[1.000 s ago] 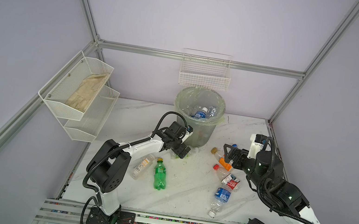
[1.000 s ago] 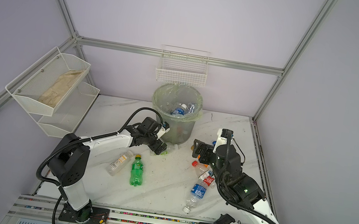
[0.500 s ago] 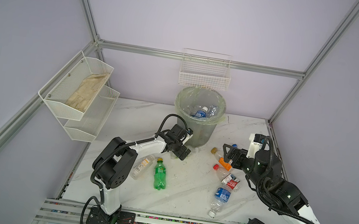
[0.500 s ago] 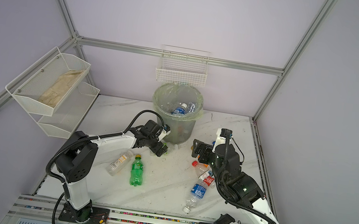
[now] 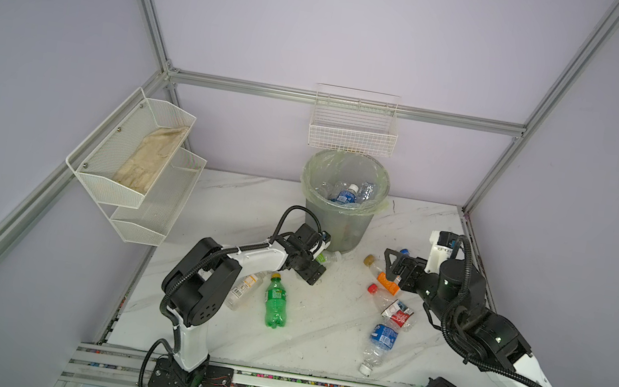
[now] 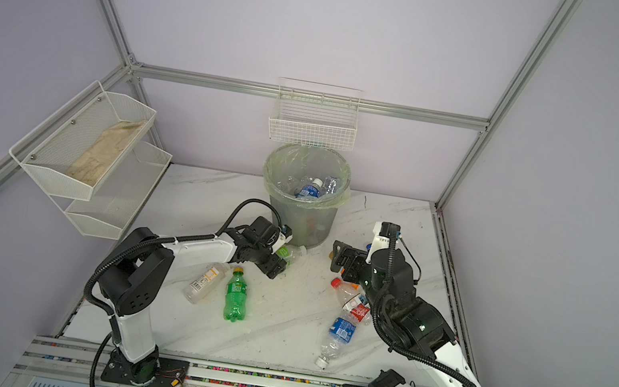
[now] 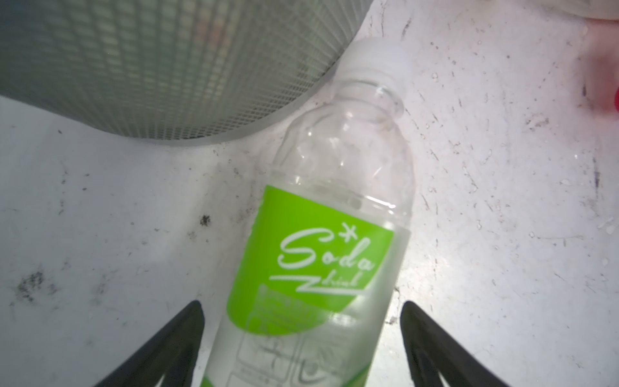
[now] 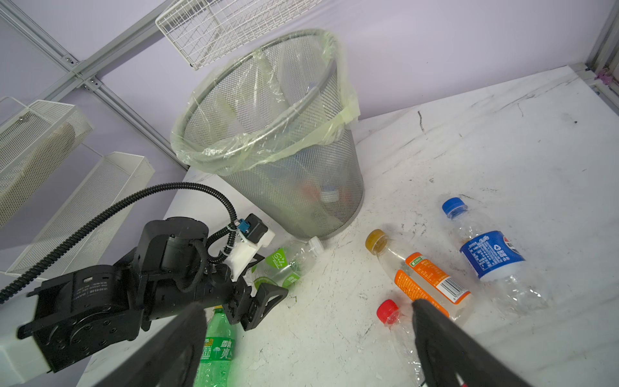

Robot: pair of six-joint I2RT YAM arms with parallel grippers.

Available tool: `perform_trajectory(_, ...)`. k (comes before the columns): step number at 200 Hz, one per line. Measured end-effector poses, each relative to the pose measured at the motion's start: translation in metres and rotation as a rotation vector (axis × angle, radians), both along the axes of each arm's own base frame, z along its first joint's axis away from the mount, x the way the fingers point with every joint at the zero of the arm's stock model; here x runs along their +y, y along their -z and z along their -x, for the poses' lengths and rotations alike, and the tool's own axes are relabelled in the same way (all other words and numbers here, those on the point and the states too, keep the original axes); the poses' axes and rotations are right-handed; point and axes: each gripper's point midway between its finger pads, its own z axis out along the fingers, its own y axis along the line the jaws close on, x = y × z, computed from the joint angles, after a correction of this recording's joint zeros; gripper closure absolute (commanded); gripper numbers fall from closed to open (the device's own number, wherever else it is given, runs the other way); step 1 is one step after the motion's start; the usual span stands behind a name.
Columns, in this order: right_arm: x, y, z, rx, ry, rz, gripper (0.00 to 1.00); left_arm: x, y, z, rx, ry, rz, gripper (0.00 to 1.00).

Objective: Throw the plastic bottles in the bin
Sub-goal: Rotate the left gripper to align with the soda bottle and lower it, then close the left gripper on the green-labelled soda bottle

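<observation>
Marble tabletop (image 7: 502,234), green-labelled bottle (image 7: 321,254) between left jaws, beside bin (image 7: 167,67)

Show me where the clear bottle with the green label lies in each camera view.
Top view: green-label bottle at the foot of the bin.
Top view: same place.
Left wrist: between the open jaws of the left gripper.
Right wrist: between bin and left gripper.
Shared landmark: the bin.
</observation>
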Motion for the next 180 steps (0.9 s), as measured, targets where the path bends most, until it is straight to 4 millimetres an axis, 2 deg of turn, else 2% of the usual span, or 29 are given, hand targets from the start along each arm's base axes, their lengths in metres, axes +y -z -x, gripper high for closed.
perform_trajectory(37,0.000,-0.001,0.000,-0.001,0.001,-0.004,0.03,-0.002,0.003,0.010,0.022,0.010,-0.020,0.48)
perform_trajectory(73,-0.001,-0.002,0.001,-0.003,0.001,-0.007,0.03,-0.005,-0.005,0.024,0.010,0.024,-0.044,0.54)
perform_trajectory(97,-0.001,-0.002,0.001,-0.005,0.001,-0.008,0.03,-0.003,-0.025,0.031,-0.030,0.026,-0.034,0.58)
perform_trajectory(132,-0.001,-0.002,0.001,-0.005,0.001,-0.008,0.03,-0.003,-0.069,0.040,-0.122,0.019,0.019,0.62)
perform_trajectory(180,-0.001,-0.002,0.001,-0.004,0.001,-0.007,0.03,0.007,-0.109,0.074,-0.199,0.010,0.101,0.68)
